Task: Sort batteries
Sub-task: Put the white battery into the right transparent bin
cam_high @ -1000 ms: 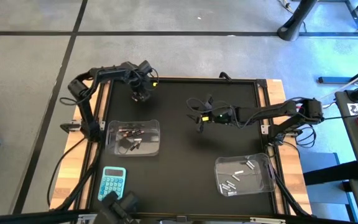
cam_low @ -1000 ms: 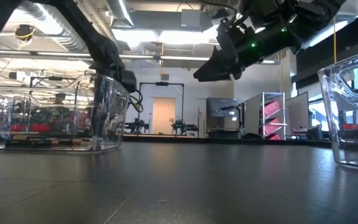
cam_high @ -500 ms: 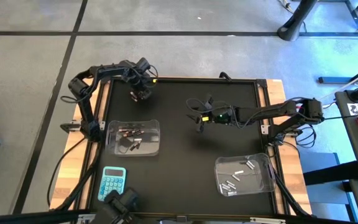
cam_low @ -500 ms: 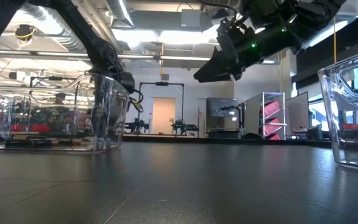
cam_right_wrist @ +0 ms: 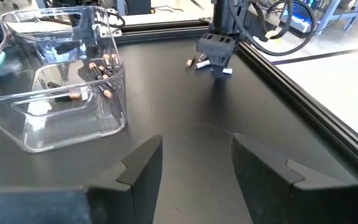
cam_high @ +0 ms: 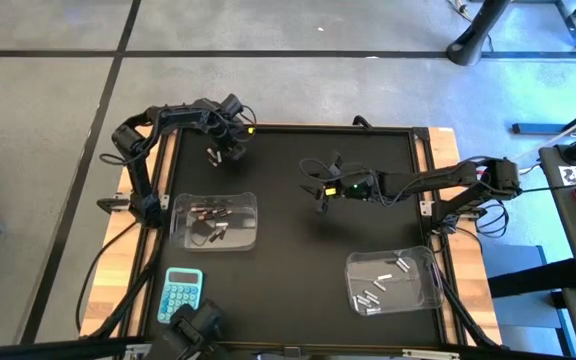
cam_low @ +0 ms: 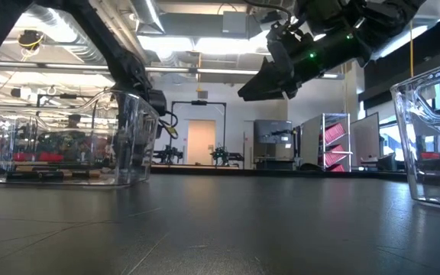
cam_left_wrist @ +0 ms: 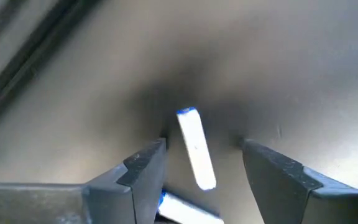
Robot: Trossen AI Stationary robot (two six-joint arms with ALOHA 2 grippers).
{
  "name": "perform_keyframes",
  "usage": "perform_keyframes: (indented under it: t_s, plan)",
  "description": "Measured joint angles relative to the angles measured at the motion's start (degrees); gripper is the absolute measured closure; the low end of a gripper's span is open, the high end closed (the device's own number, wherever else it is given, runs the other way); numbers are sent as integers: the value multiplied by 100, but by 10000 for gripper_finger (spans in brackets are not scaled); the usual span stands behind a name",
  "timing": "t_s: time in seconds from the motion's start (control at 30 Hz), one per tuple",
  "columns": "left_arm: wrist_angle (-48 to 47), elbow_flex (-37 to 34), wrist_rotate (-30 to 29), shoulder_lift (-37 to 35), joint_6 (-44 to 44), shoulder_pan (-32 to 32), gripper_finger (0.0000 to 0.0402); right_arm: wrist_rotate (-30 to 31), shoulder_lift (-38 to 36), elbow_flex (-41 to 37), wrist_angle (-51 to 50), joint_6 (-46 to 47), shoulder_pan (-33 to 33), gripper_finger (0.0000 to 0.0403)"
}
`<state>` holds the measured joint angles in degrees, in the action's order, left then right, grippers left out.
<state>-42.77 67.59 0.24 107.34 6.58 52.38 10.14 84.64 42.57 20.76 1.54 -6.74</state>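
My left gripper (cam_high: 218,153) hangs open over the table's far left part. Its fingers stand on either side of a silvery-white battery (cam_left_wrist: 194,149) with a blue end, which lies flat on the black mat; they do not touch it. A second light battery (cam_left_wrist: 188,210) lies close by, and the right wrist view shows these loose batteries (cam_right_wrist: 196,62) beside the left gripper (cam_right_wrist: 216,59). My right gripper (cam_high: 318,187) waits open above the middle of the table, holding nothing. Dark batteries with reddish ends (cam_right_wrist: 101,65) lie in the left clear tub (cam_high: 248,205). Silvery ones (cam_high: 378,285) lie in the right tub (cam_high: 430,270).
A blue calculator (cam_high: 181,293) lies at the near left corner. The left tub (cam_low: 67,137) stands about midway along the mat's left side, the right tub on its near half. A raised frame edge (cam_right_wrist: 303,93) runs along the table's border. Bare black mat (cam_high: 308,260) lies between the tubs.
My left gripper has shifted a little away from the table's left edge, over the loose batteries. My right arm has kept still.
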Motion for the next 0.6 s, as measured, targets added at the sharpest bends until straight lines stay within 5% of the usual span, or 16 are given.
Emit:
perform_keyframes:
  t_s: [0.33,0.6]
  plan:
    - [-316,-117,-22,-35,3,21,220,-32,0,0,-10,44,0,210]
    - [-194,-199,-59,25,66,35,361,-80,-58,0,-115,135,11,210]
